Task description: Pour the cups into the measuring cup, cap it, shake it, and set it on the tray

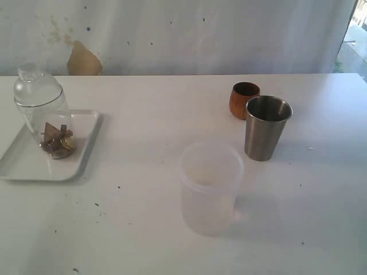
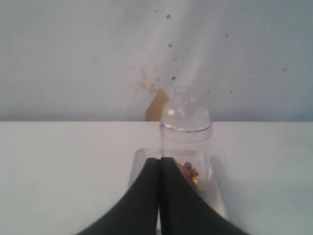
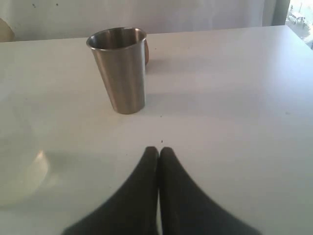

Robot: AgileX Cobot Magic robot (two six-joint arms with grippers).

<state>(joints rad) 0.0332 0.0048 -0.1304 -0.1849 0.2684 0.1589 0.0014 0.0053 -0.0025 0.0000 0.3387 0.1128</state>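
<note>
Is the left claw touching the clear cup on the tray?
Apart. The exterior view shows the measuring cup standing alone on the tray, no gripper anywhere near it; the shut left gripper only lines up with it in its wrist view.

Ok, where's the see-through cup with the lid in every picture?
Exterior view: the capped measuring cup stands at the far left, on the tray.
Left wrist view: the cup stands just beyond the shut left gripper, on the tray.
Right wrist view: not in it.
Shared landmark: the brown patch on the wall behind it.
</note>
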